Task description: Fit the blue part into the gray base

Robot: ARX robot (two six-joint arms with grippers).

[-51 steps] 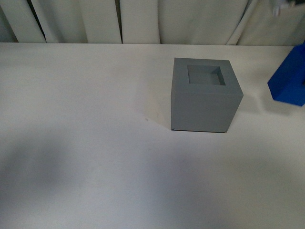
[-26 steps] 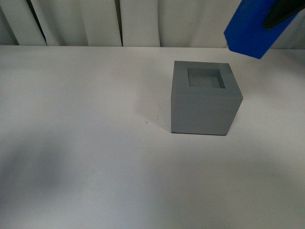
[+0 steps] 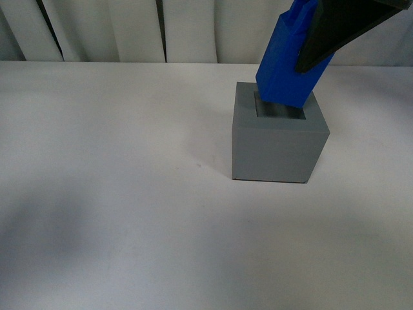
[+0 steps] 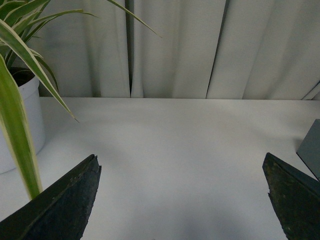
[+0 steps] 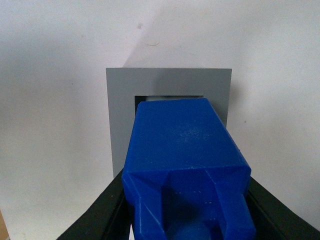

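The gray base (image 3: 277, 145), a cube with a square recess on top, stands on the white table right of center. My right gripper (image 3: 316, 45) is shut on the blue part (image 3: 288, 61) and holds it tilted, its lower end right at the recess mouth. In the right wrist view the blue part (image 5: 185, 155) covers most of the recess of the gray base (image 5: 120, 115), with my dark fingers (image 5: 95, 220) on either side of it. My left gripper (image 4: 182, 200) is open and empty over bare table; an edge of the gray base (image 4: 312, 150) shows beside it.
A potted plant in a white pot (image 4: 22, 120) stands near the left gripper. White curtains (image 3: 187, 29) hang behind the table's far edge. The white table (image 3: 116, 194) stretches left and in front of the base.
My right gripper has carried the blue part from the far right, up and leftward, then down to the top of the gray base. The base has not moved.
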